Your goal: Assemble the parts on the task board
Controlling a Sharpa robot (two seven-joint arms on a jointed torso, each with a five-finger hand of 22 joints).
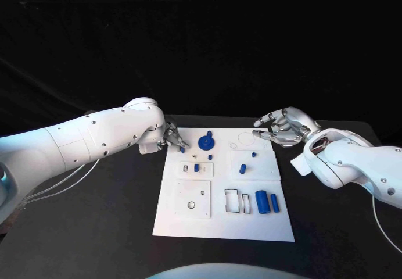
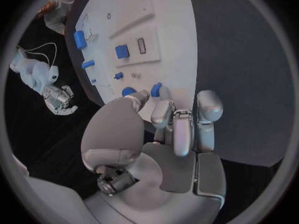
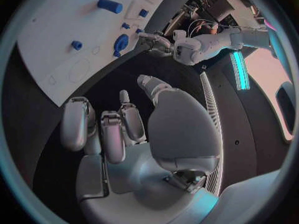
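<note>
Two blue cylinders [image 1: 267,201] on task board [image 1: 225,226]; left hand [image 1: 173,138] hovers near blue peg [image 2: 156,89], right hand [image 1: 283,128] curled, empty.

The head view looks steeply down from above the worktop [image 1: 100,232], taking in the whole task board [image 1: 225,229] with an arm entering from each side. The left wrist view sits close behind the left hand [image 2: 177,127] and faces over its fingers toward the board's far corner. The right wrist view sits close behind the right hand [image 3: 134,129], facing across the board's far end. All three views share the board, and each wrist view also catches the opposite hand.
</note>
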